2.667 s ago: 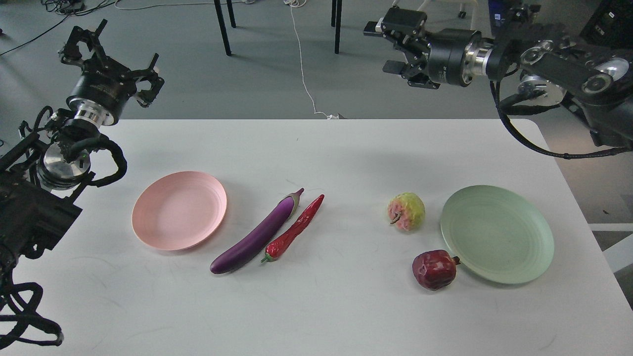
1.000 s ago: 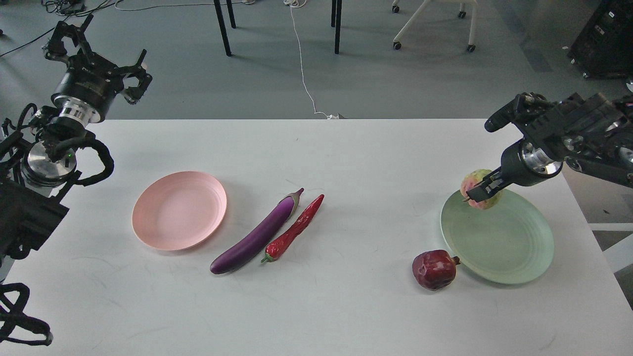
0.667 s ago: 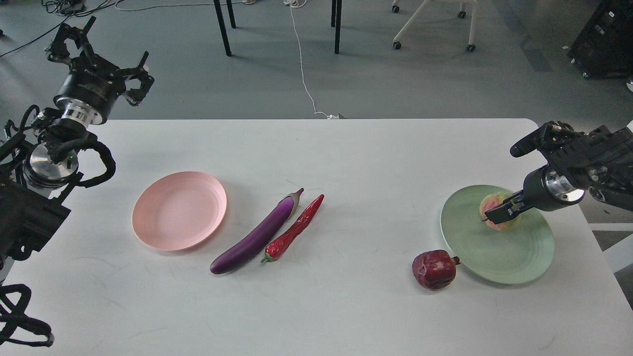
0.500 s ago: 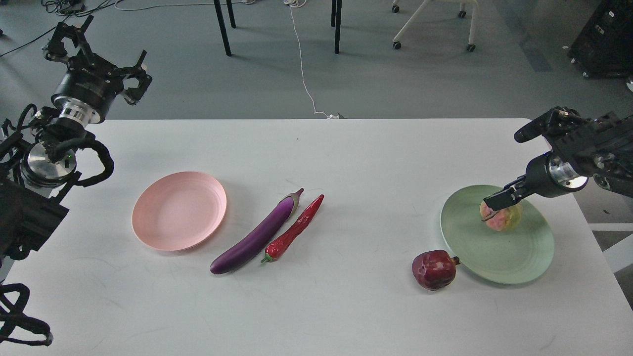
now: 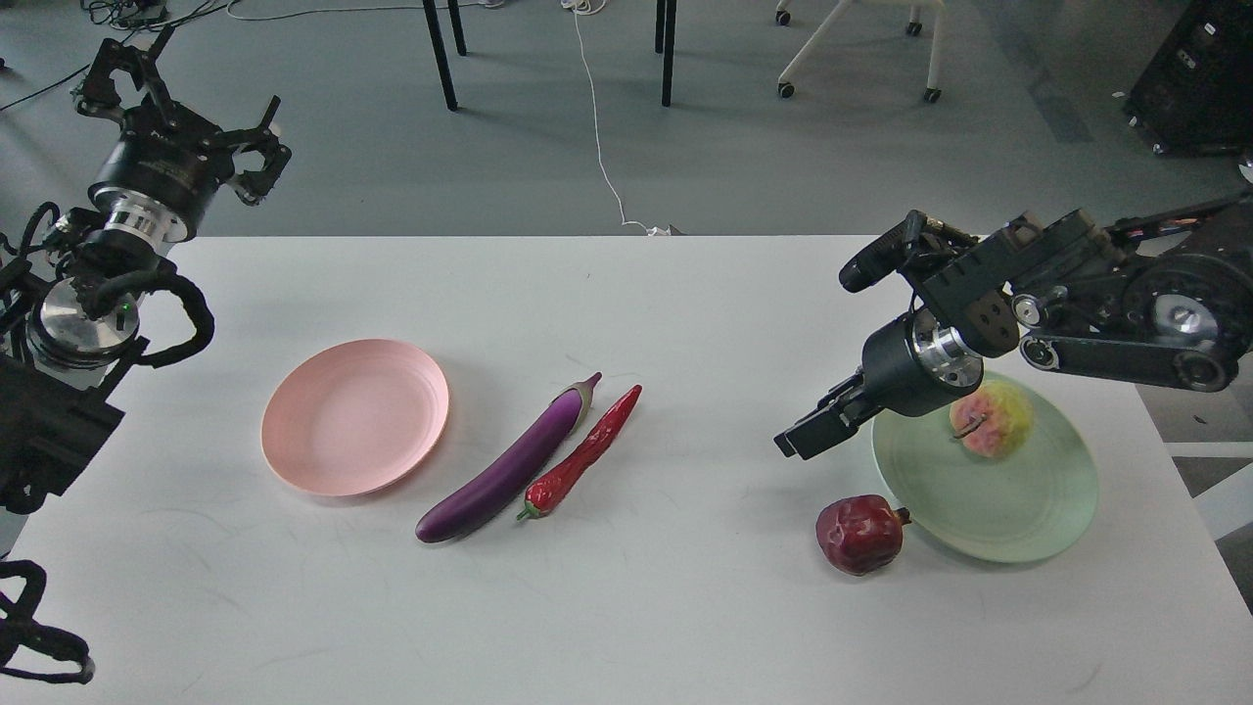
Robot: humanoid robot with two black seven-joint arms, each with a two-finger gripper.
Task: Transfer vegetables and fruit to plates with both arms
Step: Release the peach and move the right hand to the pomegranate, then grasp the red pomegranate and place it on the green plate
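Right gripper (image 5: 808,439) is hovering just left of the green plate (image 5: 1018,519), seen end-on; can't tell its gap. Left gripper (image 5: 181,93) is splayed wide, holding nothing. Two plates: bumpy fruit (image 5: 991,418) sitting on green, pink plate (image 5: 354,415) bare. Pomegranate (image 5: 860,533), eggplant (image 5: 509,466), chili (image 5: 584,452) lying on table (image 5: 626,607).

so taking the eggplant (image 5: 511,464) as center of the counter (image 5: 626,607): chili (image 5: 580,453) touching its right, one plate (image 5: 354,416) left, other plate (image 5: 984,480) far right holding the bumpy fruit (image 5: 991,419), pomegranate (image 5: 859,534) at that plate's left rim.
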